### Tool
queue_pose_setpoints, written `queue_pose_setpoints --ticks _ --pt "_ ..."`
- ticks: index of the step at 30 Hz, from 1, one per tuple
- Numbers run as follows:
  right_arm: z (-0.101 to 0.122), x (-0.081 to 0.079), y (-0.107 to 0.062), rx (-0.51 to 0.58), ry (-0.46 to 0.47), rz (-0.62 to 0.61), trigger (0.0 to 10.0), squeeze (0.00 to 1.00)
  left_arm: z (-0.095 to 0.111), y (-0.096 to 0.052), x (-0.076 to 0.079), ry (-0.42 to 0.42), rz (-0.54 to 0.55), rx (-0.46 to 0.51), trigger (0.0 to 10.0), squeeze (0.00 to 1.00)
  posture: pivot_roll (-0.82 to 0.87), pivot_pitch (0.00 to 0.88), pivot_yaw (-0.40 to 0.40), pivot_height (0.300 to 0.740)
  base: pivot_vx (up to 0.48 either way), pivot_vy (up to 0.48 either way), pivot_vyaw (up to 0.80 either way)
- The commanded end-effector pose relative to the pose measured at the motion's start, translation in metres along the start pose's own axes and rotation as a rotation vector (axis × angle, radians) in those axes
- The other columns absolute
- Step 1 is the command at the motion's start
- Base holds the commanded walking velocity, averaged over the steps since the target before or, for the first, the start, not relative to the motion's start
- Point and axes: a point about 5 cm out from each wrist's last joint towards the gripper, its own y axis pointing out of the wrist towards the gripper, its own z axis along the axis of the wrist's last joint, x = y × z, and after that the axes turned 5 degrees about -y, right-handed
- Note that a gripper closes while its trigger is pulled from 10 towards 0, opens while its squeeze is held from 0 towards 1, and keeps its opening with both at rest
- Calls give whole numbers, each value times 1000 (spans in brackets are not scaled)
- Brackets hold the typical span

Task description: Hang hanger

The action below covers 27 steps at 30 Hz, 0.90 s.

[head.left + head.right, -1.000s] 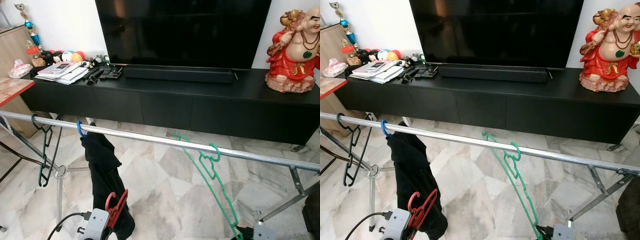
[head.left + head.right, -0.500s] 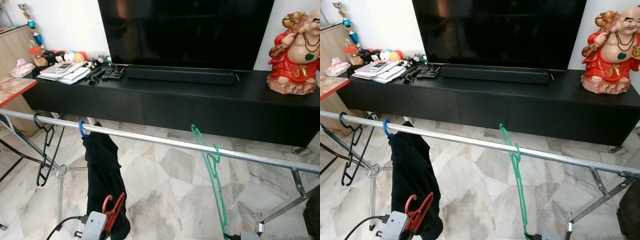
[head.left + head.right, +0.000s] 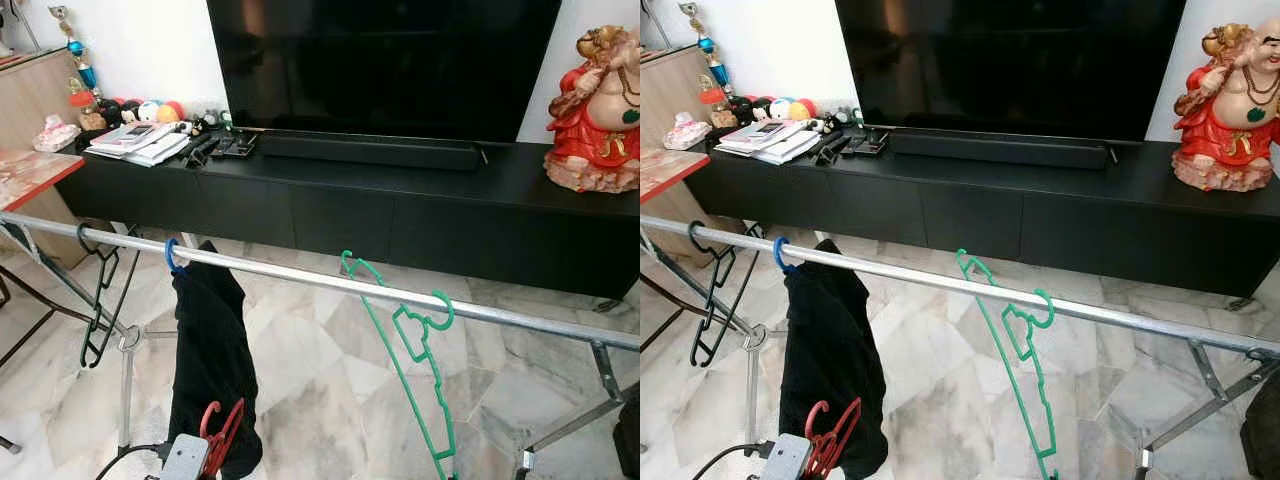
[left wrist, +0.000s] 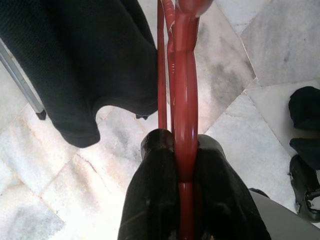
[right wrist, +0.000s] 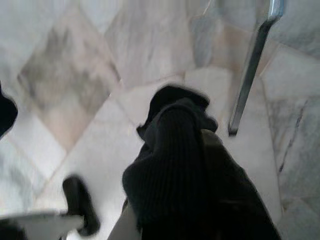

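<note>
A green hanger (image 3: 425, 375) hangs by its hook on the silver rail (image 3: 300, 277), right of middle, its body slanting down toward the lower right. No gripper touches it. A red hanger (image 3: 222, 440) is low at the front left, beside the hanging black garment (image 3: 210, 350). My left gripper (image 4: 182, 145) is shut on the red hanger (image 4: 184, 85), whose bar runs up between the fingers. My right gripper (image 5: 185, 125) hangs low over the marble floor, near a rack leg (image 5: 250, 75); it looks shut on a piece of black ribbed cloth.
The garment hangs from a blue hook (image 3: 172, 258). An empty black hanger (image 3: 100, 300) is on the rail's left end. Behind the rack stand a long black TV cabinet (image 3: 400, 215), a TV and a red statue (image 3: 598, 115). The rack's frame (image 3: 600, 370) is at right.
The green hanger, pulled straight down half a second ago with my right gripper at its foot, now slants freely; the right gripper has dropped from the eye views. The camera shifted slightly.
</note>
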Motion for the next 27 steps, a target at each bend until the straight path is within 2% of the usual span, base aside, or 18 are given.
queue_pose_setpoints --ticks 1,8,13,18,19,21,24,27 --pt "13 3 1 87 48 -7 10000 0 -3 -2 -6 -5 15 -12 10000 0 31 30 65 740 0 0 0" --pt "26 1 2 158 1 17 10000 0 -2 -1 -4 -5 7 -10 10000 0 33 30 65 740 0 0 0" --pt "26 1 3 154 -17 25 10000 0 -3 -1 -4 -4 8 -12 10000 0 35 31 65 740 0 0 0" --pt "22 0 4 90 -38 -2 10000 0 -3 -2 -4 -3 6 -17 10000 0 40 34 63 740 0 0 0" --pt "23 0 4 94 -10 -4 10000 0 -4 -2 -4 -3 6 -18 10000 0 40 34 62 740 0 0 0" --pt "29 3 5 123 128 -31 10000 0 -5 -2 -4 -4 6 -22 10000 0 40 35 61 740 0 0 0" --pt "33 9 5 158 229 -67 10000 0 -6 -2 -3 -6 4 -26 10000 0 37 38 61 740 0 0 0" --pt "35 11 4 179 283 -74 10000 0 -7 -2 -3 -6 3 -28 10000 0 37 39 62 740 0 0 0"
